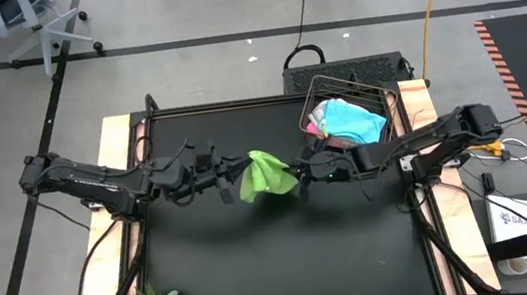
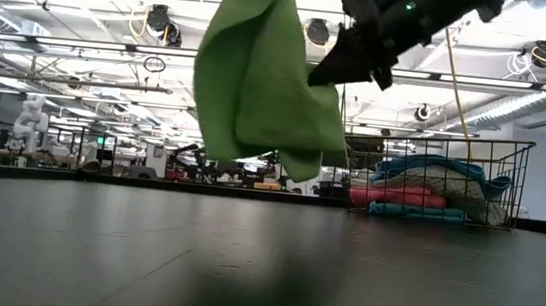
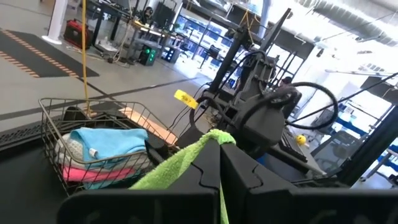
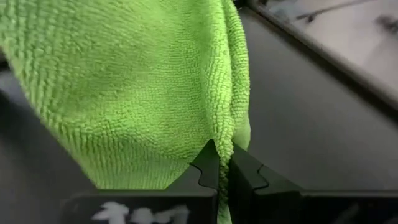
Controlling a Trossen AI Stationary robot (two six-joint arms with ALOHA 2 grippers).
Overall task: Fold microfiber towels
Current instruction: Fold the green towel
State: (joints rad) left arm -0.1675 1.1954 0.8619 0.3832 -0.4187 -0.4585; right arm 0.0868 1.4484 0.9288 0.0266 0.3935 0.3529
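Two grippers hold one lime green towel (image 1: 266, 175) in the air above the middle of the black table (image 1: 257, 259). The left gripper (image 1: 231, 183) is clamped on the towel's left upper edge; in the left wrist view its fingers (image 3: 205, 177) are pressed together with green cloth pinched between them. The right gripper (image 1: 299, 175) is clamped on the towel's side edge, well below the left gripper; in the right wrist view its fingers (image 4: 208, 165) are closed on a thin fold of the cloth.

The towel lies between the two grippers, so each arm reaches it from its own side and neither is nearer. The held edge runs roughly left to right across the table, and the rest hangs down from it. In the low view the lower corner hangs clear of the table surface.

The cloth is loose and rumpled, not stretched flat: one side is doubled over and the hanging part tapers to a point. Its surface shows a fine looped weave.

The next move probably calls for letting go of the towel with the right gripper.

The remaining towels (image 1: 351, 122), blue and pink ones visible, lie stacked in the wire basket (image 1: 322, 90) at the table's far right, beside the right arm.
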